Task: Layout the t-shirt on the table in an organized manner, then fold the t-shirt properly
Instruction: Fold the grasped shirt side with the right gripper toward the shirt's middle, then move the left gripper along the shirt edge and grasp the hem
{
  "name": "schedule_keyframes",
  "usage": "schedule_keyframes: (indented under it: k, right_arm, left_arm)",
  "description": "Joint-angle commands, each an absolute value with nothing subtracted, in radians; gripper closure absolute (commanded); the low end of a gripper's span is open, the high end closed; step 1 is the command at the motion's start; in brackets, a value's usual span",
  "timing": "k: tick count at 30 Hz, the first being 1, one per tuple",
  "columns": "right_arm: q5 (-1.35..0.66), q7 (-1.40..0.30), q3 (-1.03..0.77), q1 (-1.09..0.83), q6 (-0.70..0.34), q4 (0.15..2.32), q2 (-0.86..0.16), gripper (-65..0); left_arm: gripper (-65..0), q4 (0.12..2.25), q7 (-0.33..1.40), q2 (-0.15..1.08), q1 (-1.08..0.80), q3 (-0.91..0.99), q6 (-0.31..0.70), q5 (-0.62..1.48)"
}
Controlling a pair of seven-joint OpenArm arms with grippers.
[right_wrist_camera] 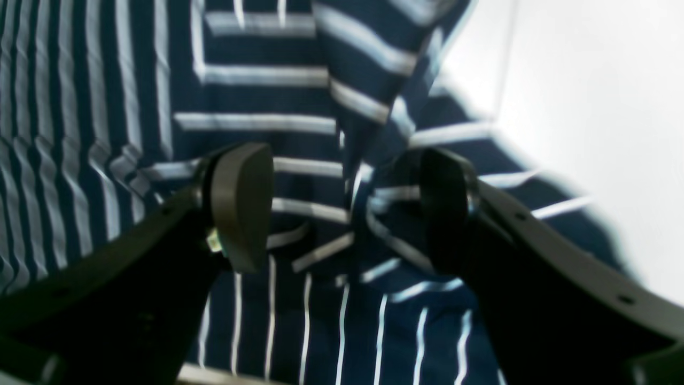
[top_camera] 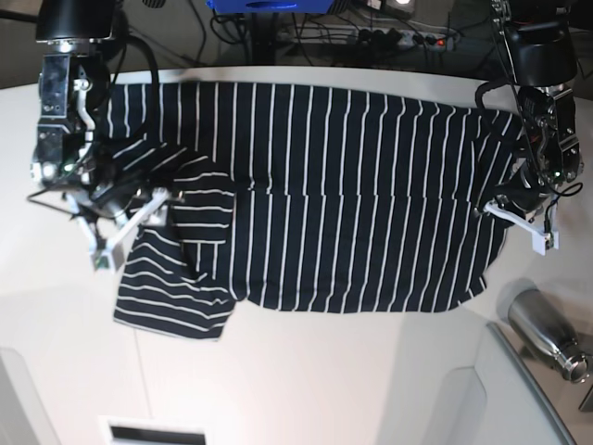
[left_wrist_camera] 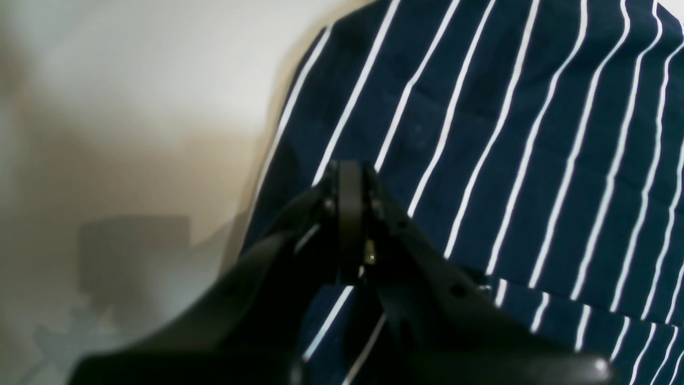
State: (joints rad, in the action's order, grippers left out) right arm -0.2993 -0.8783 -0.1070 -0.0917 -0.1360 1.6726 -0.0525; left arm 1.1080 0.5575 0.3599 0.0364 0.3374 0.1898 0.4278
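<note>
The navy white-striped t-shirt (top_camera: 352,204) lies spread across the white table (top_camera: 306,371), with one sleeve folded and bunched at the view's left. My right gripper (top_camera: 130,227) stands open over that bunched part. In the right wrist view its jaws are wide apart around an upright ridge of the t-shirt (right_wrist_camera: 368,107), and neither of the fingers (right_wrist_camera: 243,206) presses it. My left gripper (left_wrist_camera: 350,214) is shut, poised over the t-shirt (left_wrist_camera: 507,133) near its edge, at the right edge in the base view (top_camera: 505,209). No cloth shows pinched between its jaws.
A steel bottle (top_camera: 547,329) lies at the lower right beside a grey panel (top_camera: 528,389). Cables and a blue object (top_camera: 269,5) sit beyond the table's far edge. Bare white tabletop lies in front of the shirt.
</note>
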Motion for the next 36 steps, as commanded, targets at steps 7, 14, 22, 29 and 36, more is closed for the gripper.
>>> schedule_keyframes:
  k: [7, 14, 22, 29, 36]
  right_arm:
    - [-0.302, -0.966, -0.205, 0.183, -0.136, 1.451, -0.07, -40.5]
    - [-0.3, -0.895, -0.203, 0.332, -0.136, 1.133, -0.088, -40.4]
    - [-0.297, -0.794, -0.202, 0.36, -0.136, 0.992, -0.105, -40.2]
    - [-0.3, -0.785, -0.209, 0.36, -0.136, 0.99, -0.108, -12.9]
    - [-0.3, -0.788, -0.211, 0.358, -0.136, 0.99, -0.104, -4.7]
  left_arm:
    - [0.0, 1.124, 0.538, 0.381, 0.038, 0.348, 0.193, 0.438]
    - [0.0, 1.124, 0.538, 0.398, 0.038, 0.348, 0.193, 0.438]
    - [0.0, 1.122, 0.538, 0.446, 0.038, 0.349, 0.193, 0.44]
    - [0.0, 1.113, 0.538, 0.469, 0.048, 0.351, 0.193, 0.44]
    - [0.0, 1.013, 0.538, 0.509, 0.108, 0.383, 0.193, 0.446]
